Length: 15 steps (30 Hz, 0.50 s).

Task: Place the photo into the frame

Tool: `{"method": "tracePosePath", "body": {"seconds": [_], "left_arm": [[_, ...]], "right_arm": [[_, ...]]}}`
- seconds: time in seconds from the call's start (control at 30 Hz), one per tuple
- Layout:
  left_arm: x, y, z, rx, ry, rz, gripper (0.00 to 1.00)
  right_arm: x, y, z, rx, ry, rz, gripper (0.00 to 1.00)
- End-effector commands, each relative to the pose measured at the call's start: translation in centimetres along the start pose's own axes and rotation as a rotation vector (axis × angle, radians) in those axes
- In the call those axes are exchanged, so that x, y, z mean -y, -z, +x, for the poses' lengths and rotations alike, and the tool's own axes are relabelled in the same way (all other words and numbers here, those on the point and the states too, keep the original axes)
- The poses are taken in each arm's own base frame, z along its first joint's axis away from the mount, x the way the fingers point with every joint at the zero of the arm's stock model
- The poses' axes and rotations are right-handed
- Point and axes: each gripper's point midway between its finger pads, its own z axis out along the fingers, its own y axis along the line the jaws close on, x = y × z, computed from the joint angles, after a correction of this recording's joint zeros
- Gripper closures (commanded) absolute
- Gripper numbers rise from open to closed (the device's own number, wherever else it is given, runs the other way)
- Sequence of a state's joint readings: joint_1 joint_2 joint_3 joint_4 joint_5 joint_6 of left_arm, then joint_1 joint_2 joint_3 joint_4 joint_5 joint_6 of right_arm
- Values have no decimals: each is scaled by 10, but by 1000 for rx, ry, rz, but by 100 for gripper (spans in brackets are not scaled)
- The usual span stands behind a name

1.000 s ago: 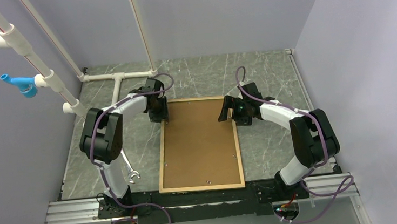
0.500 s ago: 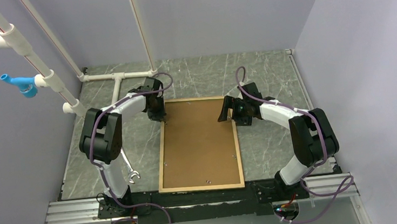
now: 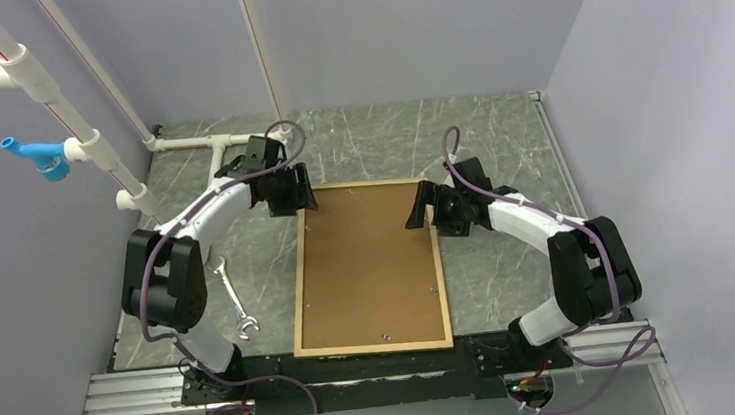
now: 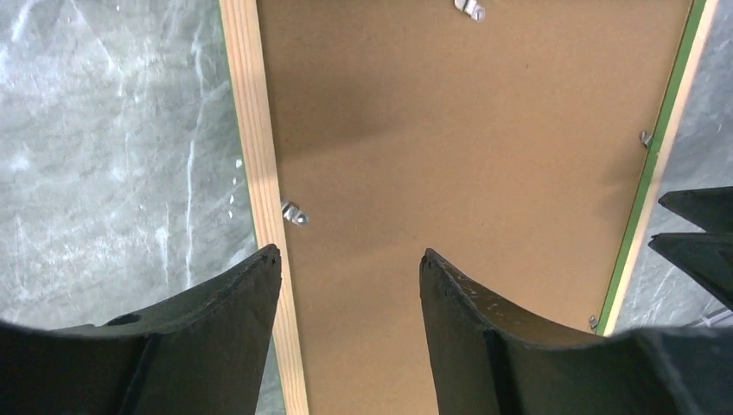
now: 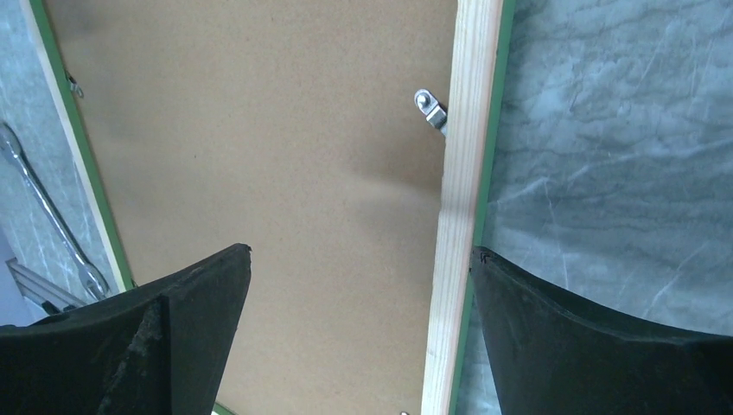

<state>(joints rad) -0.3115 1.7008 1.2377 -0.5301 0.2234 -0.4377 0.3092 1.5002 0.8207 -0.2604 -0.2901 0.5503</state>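
Frame (image 3: 376,348) lies flat mid-table with its tan wood side up. Brown backing board (image 3: 369,268) sits inside the border.

Left gripper (image 3: 300,195) is at the frame's 11 o'clock corner. In the left wrist view its jaws are parted moderately with nothing between them, above the wood rail (image 4: 259,130) and board. A metal clip (image 4: 294,213) is on the rail's inner edge, ahead of the left fingertip.

Right gripper (image 3: 422,210) is at the frame's 1 o'clock corner. Its jaws are spread wide and empty, straddling the rail (image 5: 462,130), with another clip (image 5: 430,108) ahead. Can't tell whether either gripper touches the frame.

Wrench (image 3: 231,305) is on the table at 9 o'clock from the frame, apart from it.
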Motion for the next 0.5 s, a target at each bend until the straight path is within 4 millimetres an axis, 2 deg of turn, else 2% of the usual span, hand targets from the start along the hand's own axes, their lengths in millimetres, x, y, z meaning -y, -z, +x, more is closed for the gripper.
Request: {"method": "tracePosePath", "body": {"seconds": [0.0, 0.1, 0.3, 0.37, 0.47], "left_arm": [[-8, 10, 26, -33, 32, -12, 37], [-22, 12, 50, -61, 33, -72, 40], [-32, 7, 90, -135, -5, -120, 50], [-33, 0, 101, -163, -8, -116, 57], [-30, -8, 112, -193, -7, -93, 74]], "right_arm": [[1, 8, 9, -1, 5, 0, 0], [9, 11, 19, -19, 1, 25, 0], [19, 16, 35, -48, -1, 55, 0], [21, 18, 39, -50, -7, 59, 0], [22, 23, 41, -41, -11, 60, 0]]}}
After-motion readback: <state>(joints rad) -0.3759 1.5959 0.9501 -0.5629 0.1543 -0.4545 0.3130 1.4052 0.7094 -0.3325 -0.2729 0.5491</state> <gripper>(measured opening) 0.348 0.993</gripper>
